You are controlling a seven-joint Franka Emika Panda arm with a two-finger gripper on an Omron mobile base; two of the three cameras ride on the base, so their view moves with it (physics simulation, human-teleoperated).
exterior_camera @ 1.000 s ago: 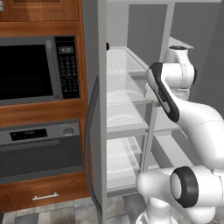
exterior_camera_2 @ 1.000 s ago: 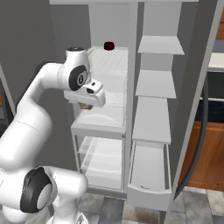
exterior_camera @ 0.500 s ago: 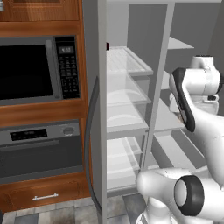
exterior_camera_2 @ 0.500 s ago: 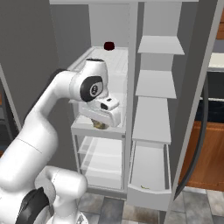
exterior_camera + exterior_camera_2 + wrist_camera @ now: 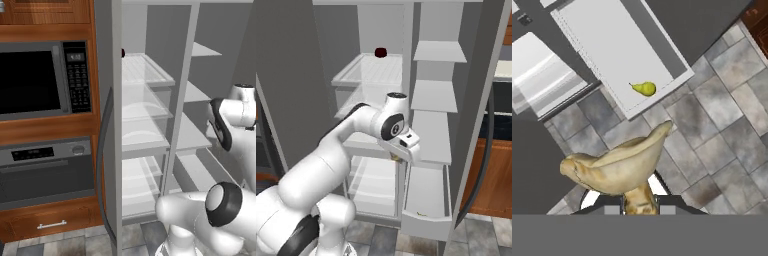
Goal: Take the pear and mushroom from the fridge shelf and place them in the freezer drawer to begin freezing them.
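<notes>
tool [image 5: 639,200]: pinching the mushroom [image 5: 619,167] by its stem, lower centre of hand view
pear [image 5: 644,89]: in the freezer drawer [image 5: 617,55], above the mushroom, well apart

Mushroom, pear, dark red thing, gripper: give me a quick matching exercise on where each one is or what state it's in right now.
Things:
1. mushroom
2. pear
3. dark red round thing
4. gripper

Places or states:
A. lying in the freezer drawer, near its front corner
B. at the back of the top fridge shelf
C. shut on the stem
D. held up over the floor tiles, short of the drawer

Pairs: 1-D, 2-A, 3-B, 4-C
</notes>
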